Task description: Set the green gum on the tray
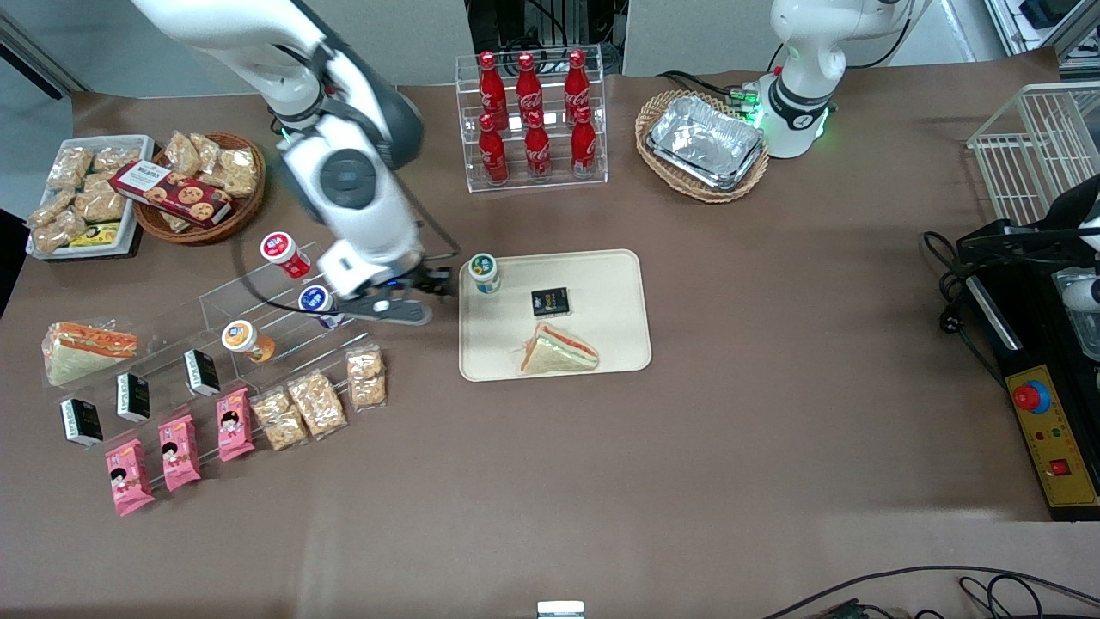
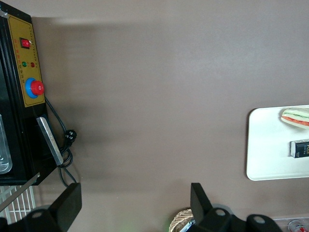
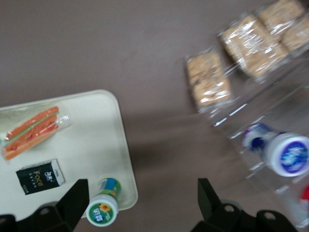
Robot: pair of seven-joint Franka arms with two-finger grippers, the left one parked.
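Gripper [image 1: 436, 284] spread, empty, well above green gum [image 1: 485, 272], which stands upright in tray [image 1: 610, 344] corner; released, judging so.

small round gum bottle [image 1: 485, 273]: green lid, white rim, yellow mark, green-white body. flat rectangular tray [image 1: 619, 344]: cream-beige. surface [image 1: 773, 430]: brown. black two-finger gripper [image 1: 440, 281], white arm, beside tray.

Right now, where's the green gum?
The green gum stands upright on the tray, in the corner nearest the working arm, farther from the front camera than the sandwich. The open gripper is well above it, off the tray.
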